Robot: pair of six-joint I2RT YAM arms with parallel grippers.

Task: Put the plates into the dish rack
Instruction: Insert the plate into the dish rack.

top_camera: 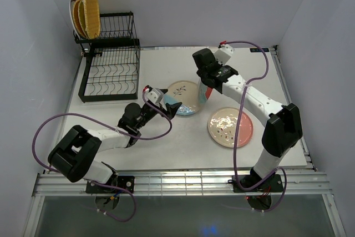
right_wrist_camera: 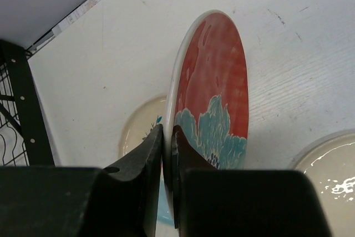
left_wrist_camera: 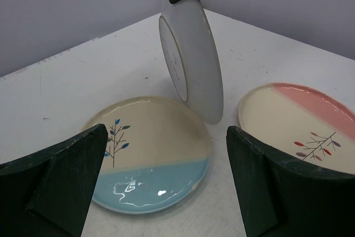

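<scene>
Spread wide at the bottom of the left wrist view, the left fingers (left_wrist_camera: 55, 181) are hanging open just short of the cream-blue plate (left_wrist_camera: 150, 154), gripping nothing. The left arm (top_camera: 105, 134) is lying low over the surface (top_camera: 177, 154), elbow bent, reaching forward and rightward. The right arm (top_camera: 255, 101) is rising from its base, folding at the elbow and angling back toward the centre, wrist tipped down. The right fingers (right_wrist_camera: 138, 192) are pinching the rim of the red-teal floral plate (right_wrist_camera: 213, 98), holding it upright on edge above the cream-blue one; whether the two are touching is hard to tell. The cream-pink plate (left_wrist_camera: 299, 126) is lying flat just beside, partly cut off. One dish rack (top_camera: 111, 73) is standing at the far left, with woven orange-yellow plates (top_camera: 91, 12) leaning in its upper basket: at least two, their overlap blurring the count.
</scene>
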